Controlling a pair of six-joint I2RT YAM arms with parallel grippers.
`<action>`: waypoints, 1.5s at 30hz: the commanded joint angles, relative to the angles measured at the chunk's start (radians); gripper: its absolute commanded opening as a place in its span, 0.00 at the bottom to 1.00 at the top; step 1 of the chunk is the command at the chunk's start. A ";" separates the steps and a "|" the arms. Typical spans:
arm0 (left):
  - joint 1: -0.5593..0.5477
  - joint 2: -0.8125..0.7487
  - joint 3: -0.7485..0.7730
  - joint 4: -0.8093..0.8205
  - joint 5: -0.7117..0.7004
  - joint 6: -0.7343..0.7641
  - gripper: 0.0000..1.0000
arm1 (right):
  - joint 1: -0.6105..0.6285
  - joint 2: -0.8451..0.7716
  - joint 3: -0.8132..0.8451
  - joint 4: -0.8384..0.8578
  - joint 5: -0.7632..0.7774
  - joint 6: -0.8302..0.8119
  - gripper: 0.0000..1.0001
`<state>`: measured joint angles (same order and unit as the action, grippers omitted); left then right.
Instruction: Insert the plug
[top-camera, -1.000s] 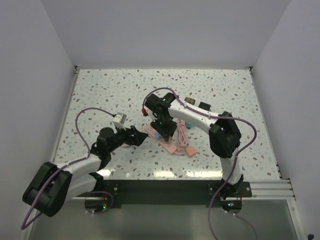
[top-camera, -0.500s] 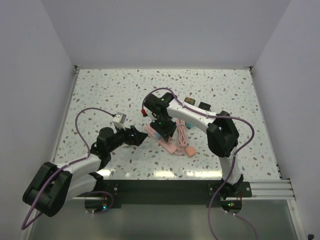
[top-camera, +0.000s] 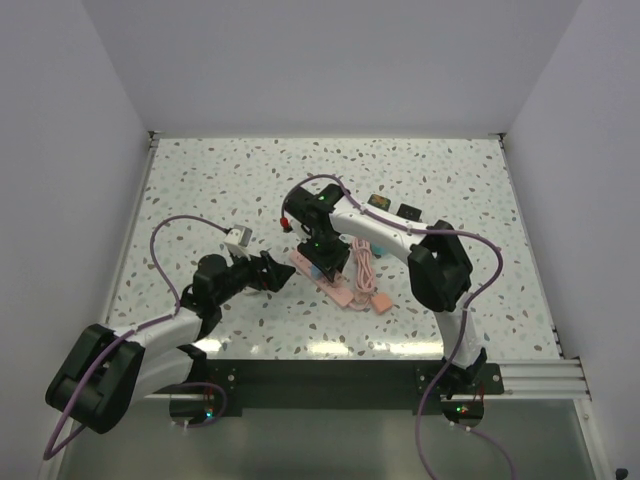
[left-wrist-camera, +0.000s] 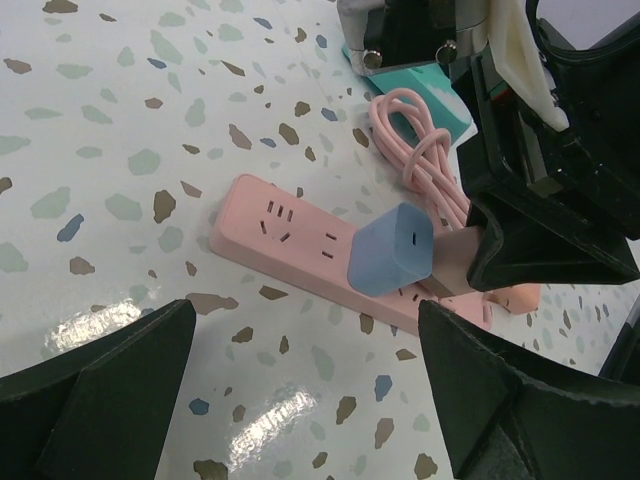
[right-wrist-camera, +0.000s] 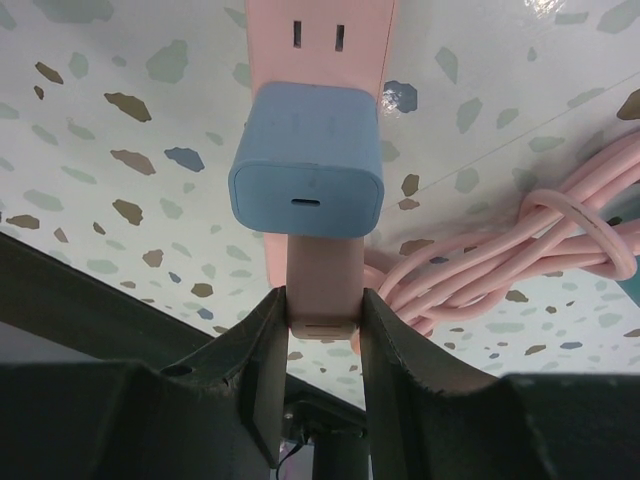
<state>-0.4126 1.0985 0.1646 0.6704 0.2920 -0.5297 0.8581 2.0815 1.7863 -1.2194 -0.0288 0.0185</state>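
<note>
Speckled tabletop (top-camera: 200, 180): plug (right-wrist-camera: 306, 160) atop pink strip (right-wrist-camera: 320, 30), right pincer (right-wrist-camera: 322, 300) tight on plug (wrist view only), left pincer (left-wrist-camera: 305, 310) agape.

right hand (top-camera: 323, 264) edged left, elbow (top-camera: 436, 272) swung left

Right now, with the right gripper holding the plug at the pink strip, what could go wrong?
The plug in the right gripper sits tight against the blue charger; pressing could jam it there.
The power strip lies loose, and the left gripper is open and apart from it, so it may slide.
The coiled cable nearby might snag.
</note>
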 joint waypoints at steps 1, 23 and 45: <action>0.009 -0.006 -0.014 0.026 0.016 0.027 0.99 | 0.015 0.046 -0.016 0.090 -0.017 -0.012 0.00; 0.011 -0.022 -0.023 0.018 0.016 0.022 0.99 | 0.013 -0.138 -0.283 0.420 0.107 0.043 0.00; 0.011 -0.052 -0.033 -0.003 0.012 0.023 0.99 | 0.038 -0.172 -0.470 0.567 0.152 0.097 0.00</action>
<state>-0.4122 1.0595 0.1360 0.6598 0.2958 -0.5297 0.8948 1.8114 1.3811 -0.7589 0.0795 0.0994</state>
